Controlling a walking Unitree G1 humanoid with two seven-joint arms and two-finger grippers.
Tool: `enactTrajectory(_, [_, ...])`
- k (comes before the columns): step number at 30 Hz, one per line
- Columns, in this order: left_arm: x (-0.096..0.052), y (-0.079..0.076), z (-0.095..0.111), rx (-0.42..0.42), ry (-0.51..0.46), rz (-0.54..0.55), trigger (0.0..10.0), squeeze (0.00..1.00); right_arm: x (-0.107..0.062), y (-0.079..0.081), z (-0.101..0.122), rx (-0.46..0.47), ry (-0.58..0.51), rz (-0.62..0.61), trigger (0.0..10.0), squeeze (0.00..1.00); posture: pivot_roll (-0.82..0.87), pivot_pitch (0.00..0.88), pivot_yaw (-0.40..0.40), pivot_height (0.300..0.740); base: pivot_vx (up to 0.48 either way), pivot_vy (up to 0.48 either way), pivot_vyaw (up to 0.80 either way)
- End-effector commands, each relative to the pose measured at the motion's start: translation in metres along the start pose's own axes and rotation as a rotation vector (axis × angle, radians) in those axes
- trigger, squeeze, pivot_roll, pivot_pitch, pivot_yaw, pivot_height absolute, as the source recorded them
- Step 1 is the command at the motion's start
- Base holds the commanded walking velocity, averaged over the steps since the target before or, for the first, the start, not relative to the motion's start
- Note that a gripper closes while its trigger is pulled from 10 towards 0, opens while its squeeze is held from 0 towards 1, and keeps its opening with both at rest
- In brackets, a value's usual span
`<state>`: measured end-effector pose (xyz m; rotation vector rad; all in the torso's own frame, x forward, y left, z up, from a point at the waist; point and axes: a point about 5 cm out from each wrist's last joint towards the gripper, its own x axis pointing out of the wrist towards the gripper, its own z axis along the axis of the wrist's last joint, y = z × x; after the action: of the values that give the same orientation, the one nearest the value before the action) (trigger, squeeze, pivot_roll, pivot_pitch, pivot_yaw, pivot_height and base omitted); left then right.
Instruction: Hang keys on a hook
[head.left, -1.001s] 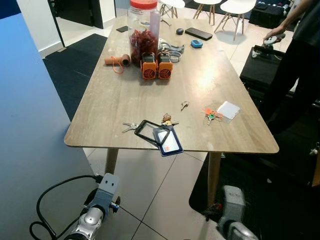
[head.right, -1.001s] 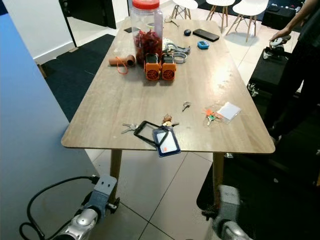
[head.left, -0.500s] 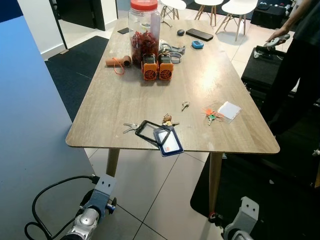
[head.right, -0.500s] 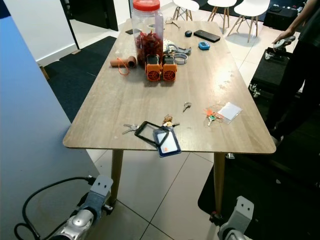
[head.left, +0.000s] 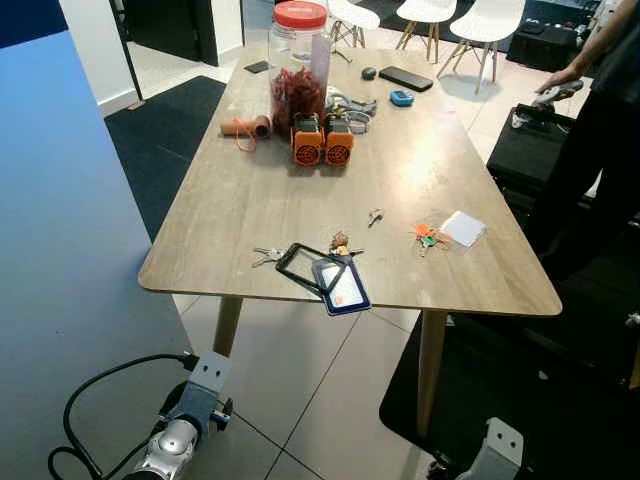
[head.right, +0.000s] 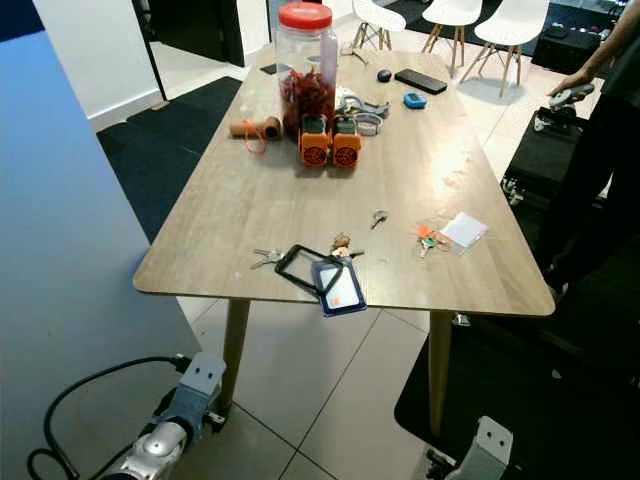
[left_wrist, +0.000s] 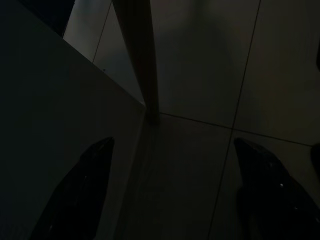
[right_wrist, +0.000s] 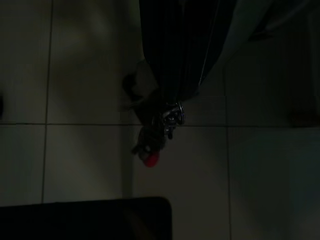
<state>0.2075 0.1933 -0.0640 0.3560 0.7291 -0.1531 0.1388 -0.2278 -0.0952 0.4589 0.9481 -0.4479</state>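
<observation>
The right gripper (right_wrist: 171, 92), hanging low over the floor tiles at the near right, looks closed on the keys (right_wrist: 168, 120), though the dim wrist view leaves that short of certain; the bunch dangles free below the fingertips with a small red tag (right_wrist: 150, 160) lowest. Such a bunch should be light but loose and swinging, hard metal that slides easily between smooth pads, so the ring is the place to pinch it, leaving the ring's loop open for a hook. The left gripper (left_wrist: 170, 195) hangs idle at the near left beside a table leg (left_wrist: 142, 60), its fingers spread wide. Ahead, the wooden table (head.left: 250, 190) carries another key set (head.left: 267, 255), a badge holder (head.left: 341, 285) overhanging its near edge and a red-lidded jar (head.left: 300, 60) at the far end. Against a second ago the right arm (head.left: 500, 448) sits lower in the head view, the camera has shifted a little, and the table's things keep their layout.
</observation>
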Motion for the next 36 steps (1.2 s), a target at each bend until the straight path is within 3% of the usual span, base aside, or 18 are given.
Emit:
enactTrajectory(1, [0.0,0.002,-0.001,0.021,-0.003,0.0,10.0,0.0,0.0,-0.002,0.001,0.003,-0.005,-0.013,10.0,0.0,0.11,0.013,-0.055,0.74,0.0,0.0,0.0])
enactTrajectory(7, [0.001,0.001,0.002,0.025,-0.007,-0.005,10.0,0.0,0.0,0.0,0.007,-0.088,-0.037,0.003,10.0,0.0,0.11,0.015,-0.05,0.74,0.0,0.0,0.0])
enactTrajectory(8, [0.001,0.001,0.003,0.027,-0.009,-0.006,10.0,0.0,0.001,0.0,0.017,-0.144,-0.083,-0.019,10.0,0.0,0.11,0.017,-0.048,0.74,0.0,0.0,0.0])
enactTrajectory(14, [0.002,0.001,0.006,0.027,-0.012,-0.007,10.0,0.0,0.002,0.001,0.034,-0.192,-0.149,-0.048,10.0,0.0,0.11,0.023,-0.044,0.74,0.0,0.0,0.0])
enactTrajectory(20, [0.004,0.0,0.01,0.026,-0.024,-0.006,10.0,0.0,0.003,0.02,0.056,-0.331,-0.24,-0.011,10.0,0.0,0.1,0.024,-0.035,0.74,0.0,0.0,0.0])
enactTrajectory(27, [0.004,0.001,0.01,0.031,-0.021,-0.008,10.0,0.0,0.004,0.034,0.055,-0.357,-0.267,0.01,10.0,0.0,0.08,0.031,-0.01,0.74,0.0,0.0,0.0])
enactTrajectory(33, [0.004,-0.003,0.011,0.027,-0.022,-0.009,10.0,0.0,0.003,0.025,0.055,-0.346,-0.282,-0.041,10.0,0.0,0.08,0.032,-0.034,0.74,0.0,0.0,0.0])
enactTrajectory(35, [0.004,-0.004,0.011,0.015,-0.021,-0.001,10.0,0.0,0.003,0.03,0.054,-0.355,-0.276,0.019,10.0,0.0,0.08,0.029,-0.046,0.74,0.0,0.0,0.0])
enactTrajectory(36, [0.004,-0.005,0.011,0.011,-0.021,0.001,10.0,0.0,0.003,0.04,0.051,-0.404,-0.26,0.117,10.0,0.0,0.08,0.029,-0.046,0.74,0.0,0.0,0.0])
